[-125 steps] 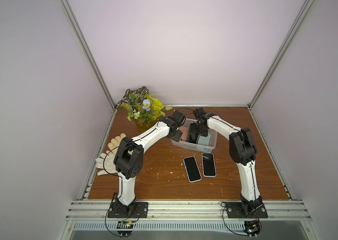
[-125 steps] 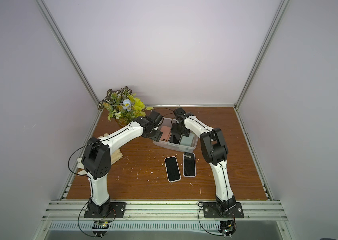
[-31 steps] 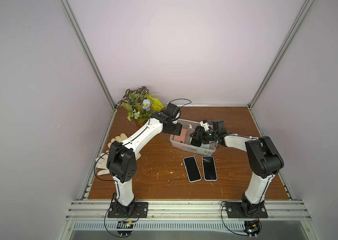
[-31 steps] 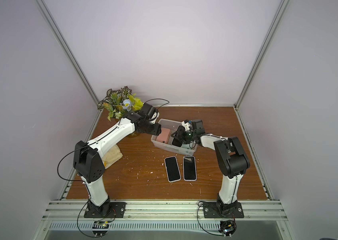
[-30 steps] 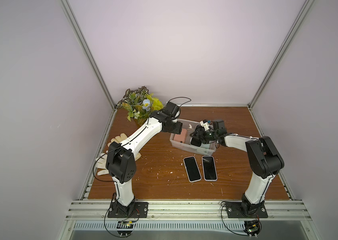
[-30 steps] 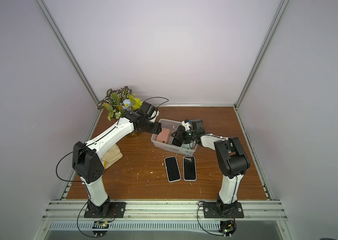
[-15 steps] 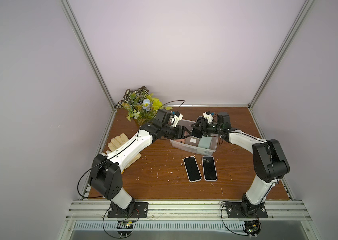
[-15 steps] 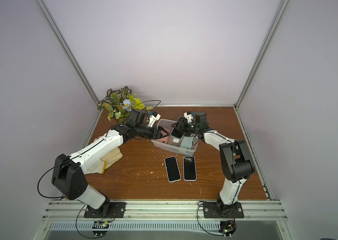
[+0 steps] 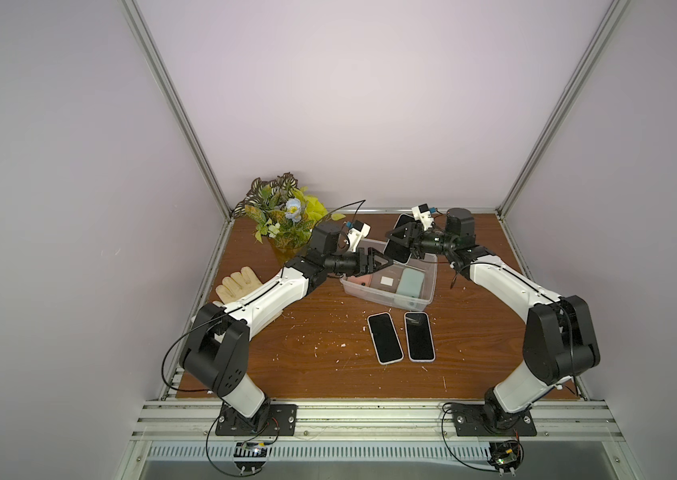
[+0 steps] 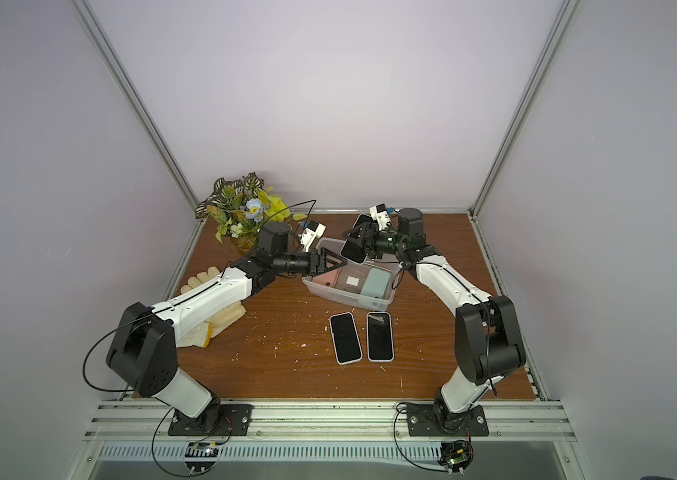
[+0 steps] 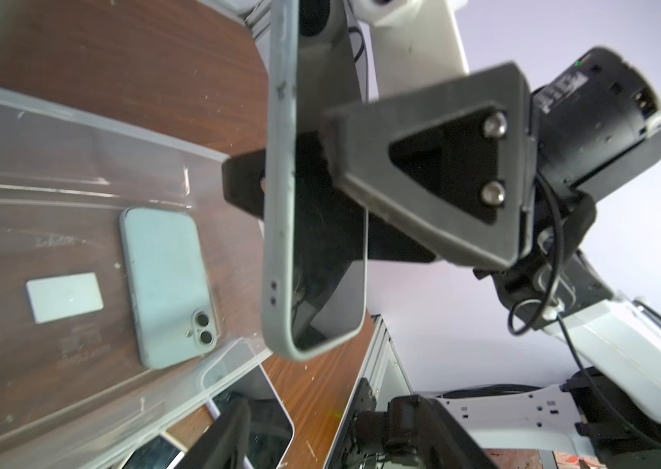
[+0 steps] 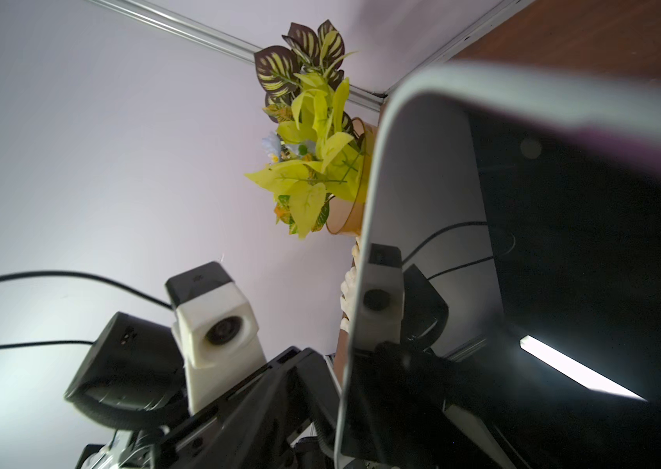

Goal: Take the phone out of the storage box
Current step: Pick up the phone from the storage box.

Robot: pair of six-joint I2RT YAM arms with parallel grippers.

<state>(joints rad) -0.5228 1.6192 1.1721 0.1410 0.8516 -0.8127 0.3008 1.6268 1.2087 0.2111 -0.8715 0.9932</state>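
A: What is the biggest thing there?

B: The wooden counter (image 9: 307, 365). The left arm (image 9: 270, 295) and the right arm (image 9: 507, 284) both reach from its near edge toward its far middle.

A: And the storage box?

B: The storage box (image 9: 378, 298) sits at the far middle of the counter, between the two arms. A vase of flowers (image 9: 283, 220) stands in the far-left corner. A pale glove (image 9: 239, 284) lies by the left edge, partly under the left arm.

A: Where is the phone?

B: The held phone (image 9: 396, 252) is up in the air over the box's far rim, tilted, its dark screen turned upward (the left wrist view shows its grey case edge (image 11: 280, 203)). The right jaws are clamped on it, one on the screen and one behind.

A: The left jaws?

B: They are spread apart with nothing between them, above the box's left end.

A: Anything smaller?

B: Two more phones (image 9: 385, 337) (image 9: 419, 336) lie side by side, screens up, just in front of the box. Inside it are a pink phone (image 9: 359, 279) at the left end and a teal phone (image 9: 409, 281) at the right, back up. A white sticker (image 9: 386, 281) sits between them.
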